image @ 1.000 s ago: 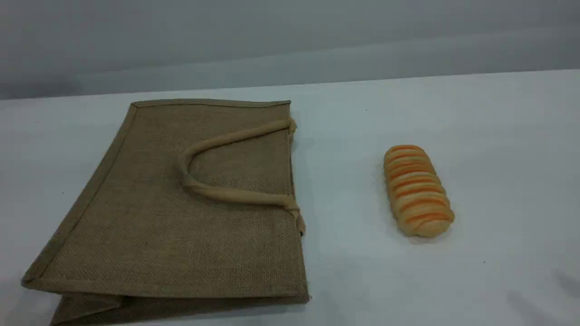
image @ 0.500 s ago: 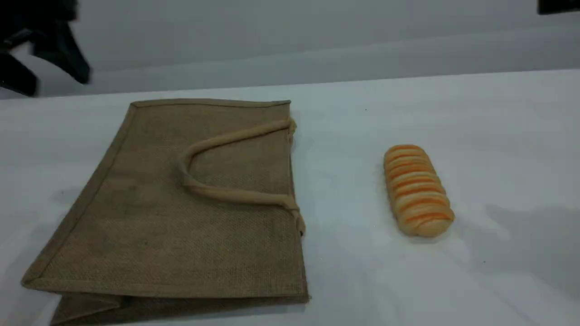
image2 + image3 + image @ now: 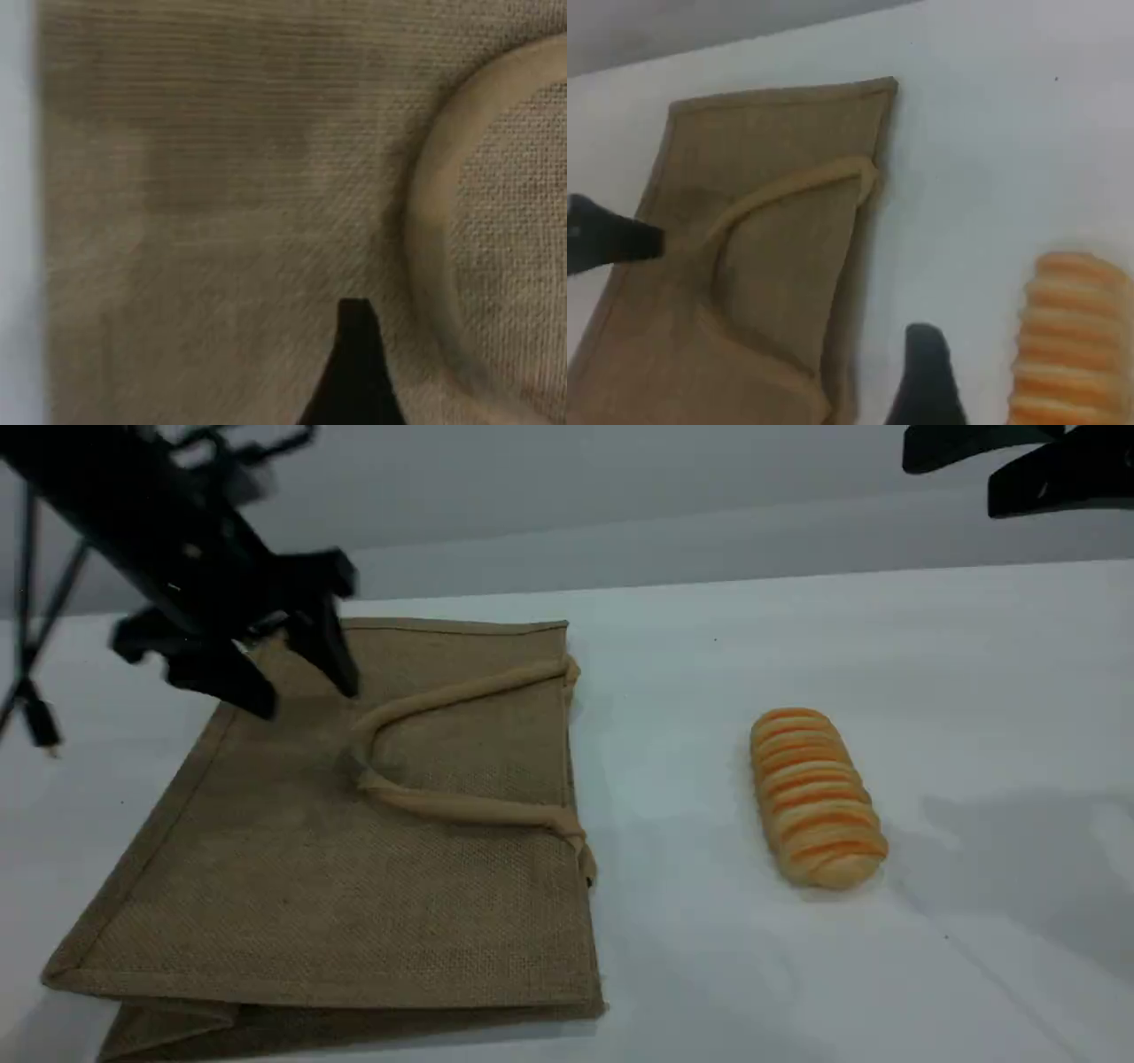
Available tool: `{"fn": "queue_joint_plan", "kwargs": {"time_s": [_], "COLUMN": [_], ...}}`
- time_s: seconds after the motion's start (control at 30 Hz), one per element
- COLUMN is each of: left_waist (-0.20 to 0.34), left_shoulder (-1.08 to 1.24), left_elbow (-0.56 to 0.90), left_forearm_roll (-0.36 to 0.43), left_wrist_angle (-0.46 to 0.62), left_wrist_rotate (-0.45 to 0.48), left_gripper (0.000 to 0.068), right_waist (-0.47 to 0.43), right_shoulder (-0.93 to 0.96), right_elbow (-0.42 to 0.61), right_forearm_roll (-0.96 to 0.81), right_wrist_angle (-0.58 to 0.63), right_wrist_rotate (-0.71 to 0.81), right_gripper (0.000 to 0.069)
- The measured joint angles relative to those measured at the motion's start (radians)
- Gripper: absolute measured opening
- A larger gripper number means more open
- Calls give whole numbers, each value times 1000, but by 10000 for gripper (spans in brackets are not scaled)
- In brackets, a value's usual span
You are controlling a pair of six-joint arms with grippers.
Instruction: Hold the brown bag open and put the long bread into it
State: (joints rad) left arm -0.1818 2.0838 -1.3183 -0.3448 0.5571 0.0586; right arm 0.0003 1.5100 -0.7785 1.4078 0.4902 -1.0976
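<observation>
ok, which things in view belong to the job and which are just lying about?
Job:
- bag, flat on the table, handle on top
- bread, right of the bag, apart from it
- left gripper, open over the bag
- right gripper, open, high at the right

Not the job:
- table
- wall behind

left tool (image 3: 306, 691): black, tapered fingers (image 3: 328, 651) | cable (image 3: 35, 722): thin, black | right tool (image 3: 952, 483): black
</observation>
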Motion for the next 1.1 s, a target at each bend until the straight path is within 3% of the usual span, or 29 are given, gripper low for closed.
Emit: {"fn": "queue_joint_plan", "kwargs": {"time_s": [0.47,0.9,1.1], "left_waist": [-62,-62,-61], "left_shoulder": [135,188,190], "left_elbow": [-52,-52,-52], "left_forearm_roll": [2,5,5], "left_wrist_angle": [-37,-56,-61], "left_wrist_rotate": [-59,-99,-113], "left_gripper": [510,506,414], "right_waist": [0,0,0], "right_shoulder": [0,3,7], "right_elbow": [0,0,0], "right_forearm_roll": [3,3,3], "right_wrist_angle": [7,7,7], "right_wrist_rotate": [-21,-34,-34], "right_gripper": [460,460,460]}}
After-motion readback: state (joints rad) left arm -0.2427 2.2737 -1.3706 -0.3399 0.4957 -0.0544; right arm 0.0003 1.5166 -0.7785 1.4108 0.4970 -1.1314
